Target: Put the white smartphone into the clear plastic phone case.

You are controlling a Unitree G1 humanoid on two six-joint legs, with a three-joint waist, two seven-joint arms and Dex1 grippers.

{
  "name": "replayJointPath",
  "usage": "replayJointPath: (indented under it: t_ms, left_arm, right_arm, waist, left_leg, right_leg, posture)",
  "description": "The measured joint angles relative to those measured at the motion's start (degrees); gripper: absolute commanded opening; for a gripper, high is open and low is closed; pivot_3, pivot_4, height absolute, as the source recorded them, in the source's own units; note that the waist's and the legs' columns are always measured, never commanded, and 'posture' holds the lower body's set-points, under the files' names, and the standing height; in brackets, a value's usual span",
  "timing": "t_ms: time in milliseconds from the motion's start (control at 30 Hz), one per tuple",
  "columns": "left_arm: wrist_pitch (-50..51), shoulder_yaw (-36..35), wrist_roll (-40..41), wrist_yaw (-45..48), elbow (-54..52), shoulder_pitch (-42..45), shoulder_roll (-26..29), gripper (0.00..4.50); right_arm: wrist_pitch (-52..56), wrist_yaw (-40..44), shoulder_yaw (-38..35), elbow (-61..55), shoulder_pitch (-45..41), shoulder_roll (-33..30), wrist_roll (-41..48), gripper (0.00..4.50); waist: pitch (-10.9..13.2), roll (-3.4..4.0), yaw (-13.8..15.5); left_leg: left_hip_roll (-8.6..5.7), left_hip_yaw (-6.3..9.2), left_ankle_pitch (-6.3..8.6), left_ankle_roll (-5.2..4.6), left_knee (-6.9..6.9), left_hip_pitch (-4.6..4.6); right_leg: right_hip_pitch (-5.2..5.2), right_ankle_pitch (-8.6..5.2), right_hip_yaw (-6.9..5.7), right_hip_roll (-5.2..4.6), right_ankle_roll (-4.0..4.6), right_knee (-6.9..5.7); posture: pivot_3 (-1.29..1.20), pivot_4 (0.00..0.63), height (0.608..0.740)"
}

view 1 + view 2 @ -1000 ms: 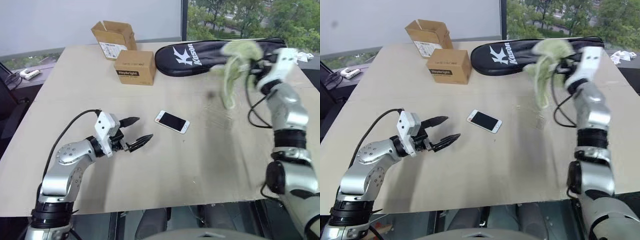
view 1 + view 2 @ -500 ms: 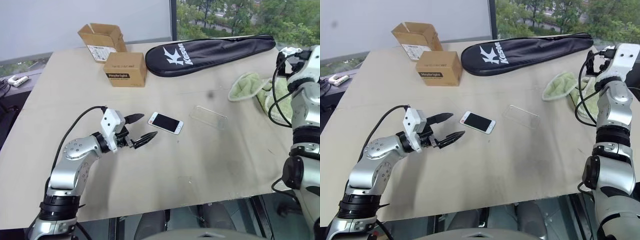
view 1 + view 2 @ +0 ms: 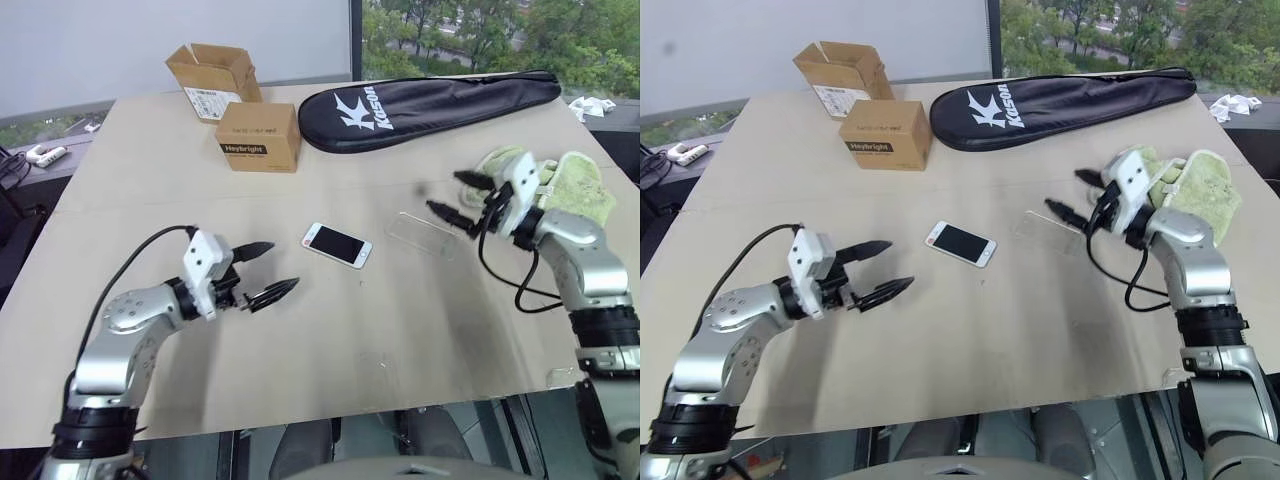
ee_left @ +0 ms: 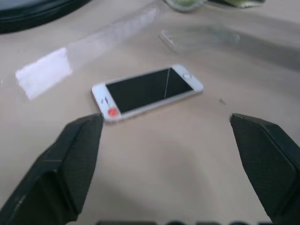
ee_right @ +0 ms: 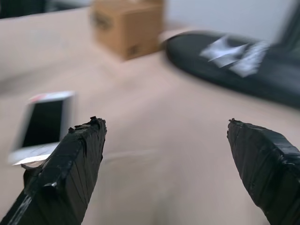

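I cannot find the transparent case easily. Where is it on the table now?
In the left eye view, the clear case lies flat on the table, right of the white phone, just before the right gripper.

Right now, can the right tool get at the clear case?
Probably yes. The right tool is open beside the clear plastic phone case, with bare table between them. The green cloth lies behind it, out of the way.

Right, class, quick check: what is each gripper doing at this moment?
Left gripper: open, holding nothing, near the white smartphone.
Right gripper: open, holding nothing, by the clear plastic phone case.
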State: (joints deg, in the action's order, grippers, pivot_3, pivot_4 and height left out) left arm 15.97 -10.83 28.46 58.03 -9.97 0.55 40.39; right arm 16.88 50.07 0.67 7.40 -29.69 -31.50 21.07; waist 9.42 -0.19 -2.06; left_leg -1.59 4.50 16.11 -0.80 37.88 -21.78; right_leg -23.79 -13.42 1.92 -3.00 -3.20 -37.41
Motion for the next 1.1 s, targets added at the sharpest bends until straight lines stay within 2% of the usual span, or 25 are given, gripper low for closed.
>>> replayJointPath:
  t_ms: [133,267,300,433,833,1100]
  left_arm:
    - [0.5,-0.5,1.2,1.9,-0.1,-0.8,0.8,4.50]
    - [0.9,-0.5,1.4,2.0,-0.1,-0.7,0.9,4.50]
    - [1.1,-0.5,1.4,1.8,-0.1,-0.7,0.9,4.50]
    - [1.3,-0.1,1.4,1.6,-0.6,0.4,0.7,4.50]
    - [2.2,0.1,1.0,1.4,-0.7,1.5,0.6,4.50]
    - [2.2,0.1,1.0,0.8,-0.8,1.1,0.5,4.50]
  right_arm:
    - [2.8,2.1,2.9,-1.9,3.0,-0.3,-0.6,4.41]
    - [2.7,3.3,5.7,-2.5,6.3,-1.6,-3.8,2.75]
    - [2.7,3.1,6.4,-2.4,6.8,-2.2,-5.3,2.11]
    - [2.8,1.4,8.0,-1.9,7.1,-4.3,-10.2,0.13]
    - [2.3,1.3,7.7,-2.9,7.5,-4.8,-11.3,0.05]
    - [-2.8,12.4,7.5,-9.0,11.5,-8.3,-7.4,0.05]
  waist:
    - [0.0,0.00,0.4]
    - [0.0,0.00,0.5]
    - [0.0,0.00,0.5]
    - [0.0,-0.01,0.6]
    - [-0.1,-0.11,1.2]
    - [0.0,-0.11,1.2]
  left_leg:
    - [-0.08,0.15,0.00,0.01,0.05,-0.01]
    - [-0.10,0.20,-0.01,0.02,0.05,-0.02]
    - [-0.10,0.20,-0.01,0.02,0.05,-0.03]
    - [-0.11,0.21,-0.01,0.03,0.05,0.01]
    - [-0.11,0.29,-0.01,0.02,0.23,-0.02]
    - [-0.11,0.30,0.00,0.02,0.23,-0.07]
  right_leg:
    - [0.05,0.00,-0.17,-0.04,0.00,-0.01]
    - [0.06,0.00,-0.23,-0.05,0.00,0.00]
    - [0.06,0.00,-0.23,-0.05,0.00,0.00]
    - [0.09,0.00,-0.24,-0.05,0.00,-0.01]
    - [0.16,0.00,-0.31,-0.03,0.00,-0.02]
    - [0.15,0.00,-0.33,-0.04,-0.01,0.03]
  posture:
    - [0.00,0.150,0.740]
    - [0.00,0.150,0.740]
    - [0.00,0.150,0.740]
    - [0.00,0.150,0.740]
    - [0.00,0.150,0.740]
    - [0.00,0.150,0.740]
